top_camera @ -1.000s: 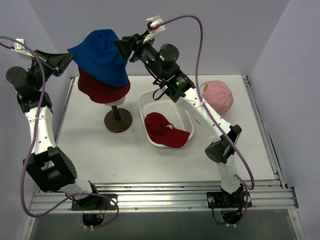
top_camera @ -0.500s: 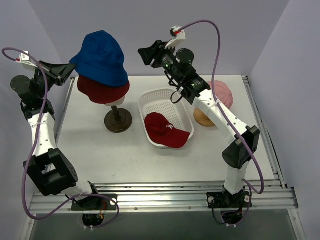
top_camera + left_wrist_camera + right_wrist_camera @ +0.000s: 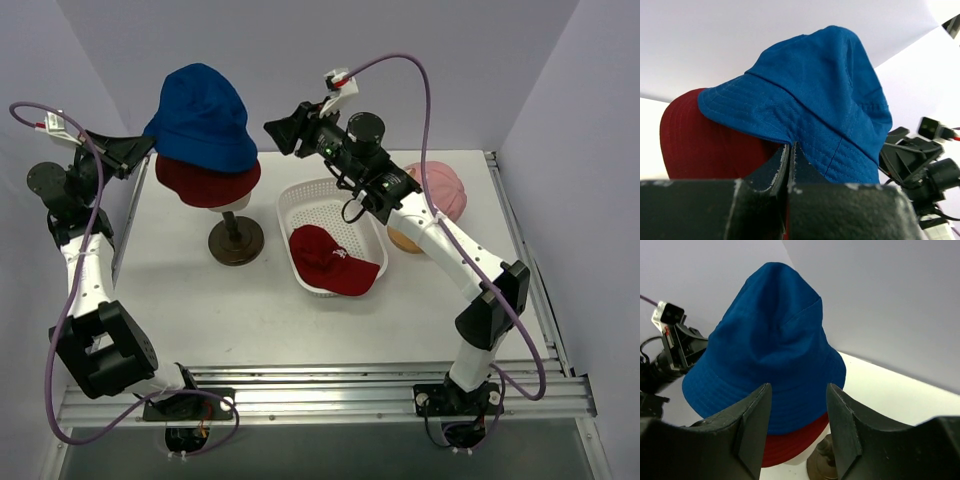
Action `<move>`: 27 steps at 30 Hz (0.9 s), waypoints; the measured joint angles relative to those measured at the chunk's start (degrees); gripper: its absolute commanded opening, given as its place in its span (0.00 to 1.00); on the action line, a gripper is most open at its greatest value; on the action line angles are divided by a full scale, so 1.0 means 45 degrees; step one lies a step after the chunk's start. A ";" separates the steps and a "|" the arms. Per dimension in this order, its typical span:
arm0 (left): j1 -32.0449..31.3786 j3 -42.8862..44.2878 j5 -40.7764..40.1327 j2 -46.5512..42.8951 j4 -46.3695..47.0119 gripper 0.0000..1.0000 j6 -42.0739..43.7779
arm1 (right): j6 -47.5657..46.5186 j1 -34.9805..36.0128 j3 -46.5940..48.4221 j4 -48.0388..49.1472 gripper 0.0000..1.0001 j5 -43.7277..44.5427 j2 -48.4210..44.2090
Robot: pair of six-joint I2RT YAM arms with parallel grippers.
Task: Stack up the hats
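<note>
The blue bucket hat (image 3: 203,115) sits tilted on the dark red bucket hat (image 3: 205,182), so the shut left gripper (image 3: 148,148) pinching its brim or the half-open, empty right gripper (image 3: 270,130) could probably knock it off.

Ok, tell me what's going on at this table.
Two robot arms are stacking hats. The blue bucket hat sits over the dark red bucket hat on the mannequin stand. The left tool is shut on the blue brim; the right tool is open, holding nothing. The red peaked cap lies in the white basket, the pink peaked cap on the table, neither stacked yet.
</note>
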 measured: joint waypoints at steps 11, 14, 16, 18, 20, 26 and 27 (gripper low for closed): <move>-0.0083 -0.0136 -0.0049 -0.0291 -0.0573 0.02 0.1642 | -0.5469 0.2982 0.0389 -0.1282 0.47 0.1049 0.0068; -0.0087 -0.0228 -0.0063 -0.0457 -0.1044 0.02 0.2093 | -0.6776 0.3453 -0.0005 -0.1175 0.47 0.1355 0.0058; -0.0087 -0.0233 -0.0092 -0.0549 -0.1472 0.02 0.2482 | -0.7329 0.3599 -0.0180 -0.1161 0.47 0.1554 0.0063; -0.0087 -0.0228 -0.0102 -0.0675 -0.1948 0.02 0.2875 | -0.7810 0.3662 -0.0233 -0.1117 0.47 0.1855 0.0087; -0.0087 -0.0228 -0.0146 -0.0801 -0.2317 0.02 0.3215 | -0.8242 0.3682 -0.0233 -0.0957 0.47 0.2132 0.0107; -0.0087 -0.0223 -0.0204 -0.1088 -0.3322 0.02 0.4051 | -0.8597 0.3638 -0.0233 -0.0675 0.45 0.2798 0.0112; -0.0087 -0.0223 -0.0194 -0.1127 -0.3473 0.02 0.4172 | -0.8466 0.3604 -0.0233 -0.0651 0.45 0.2798 0.0112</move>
